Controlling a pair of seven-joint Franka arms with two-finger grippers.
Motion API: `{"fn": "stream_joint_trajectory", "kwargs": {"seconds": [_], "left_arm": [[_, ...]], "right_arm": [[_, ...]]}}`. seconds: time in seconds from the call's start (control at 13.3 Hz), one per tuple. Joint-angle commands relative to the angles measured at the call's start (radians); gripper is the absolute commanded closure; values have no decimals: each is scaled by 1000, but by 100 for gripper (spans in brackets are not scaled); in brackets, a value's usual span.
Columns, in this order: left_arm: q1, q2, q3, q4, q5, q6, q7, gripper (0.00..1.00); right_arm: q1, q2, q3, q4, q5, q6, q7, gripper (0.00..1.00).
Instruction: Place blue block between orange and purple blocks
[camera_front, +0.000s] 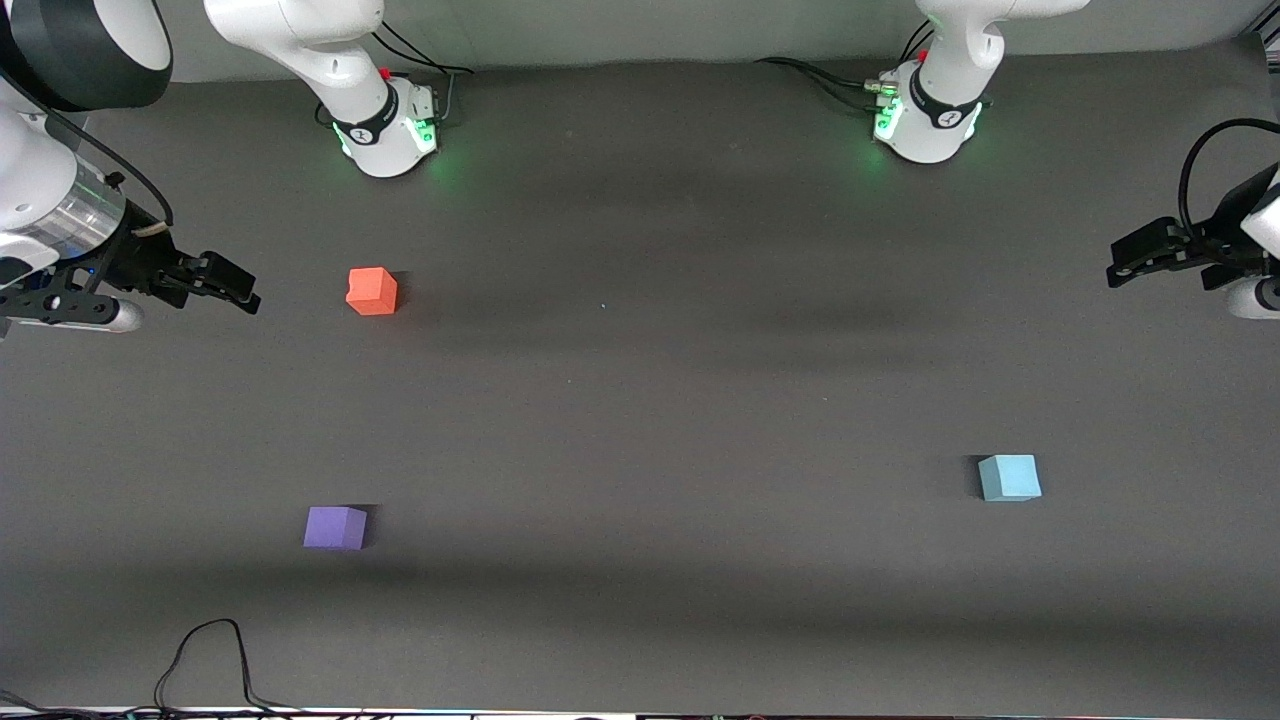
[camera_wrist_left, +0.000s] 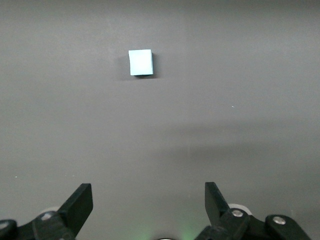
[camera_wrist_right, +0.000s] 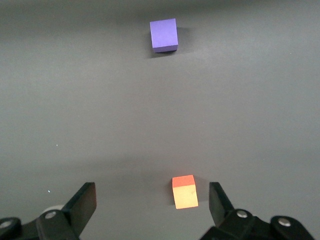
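Blue block (camera_front: 1009, 477) sits alone on table (camera_front: 640, 400), well apart from the wide-open, empty left end effector (camera_wrist_left: 149, 200). Right end effector (camera_wrist_right: 152, 202), also wide and empty, hangs high above the table, well clear of orange block (camera_front: 372, 291); purple block (camera_front: 335, 527) lies nearer the front camera.

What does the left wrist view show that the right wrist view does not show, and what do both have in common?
Only the left wrist view shows the blue block, alone on the table, and the open left gripper. Only the right wrist view shows the purple block, the orange block and the open right gripper. Both share the dark grey table; neither gripper holds anything.
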Motion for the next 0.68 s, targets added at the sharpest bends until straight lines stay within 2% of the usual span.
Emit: {"fn": "stream_joint_trajectory", "kwargs": {"seconds": [0.0,0.6], "left_arm": [[-9,-33,6,-33,0,-3,1,0],[-5,-12,7,-21,12,14,10,0]], "right_arm": [[4,-2,-7,-10,4,17,-22,0],[4,1,-7,-11,4,25,-20,0]]}}
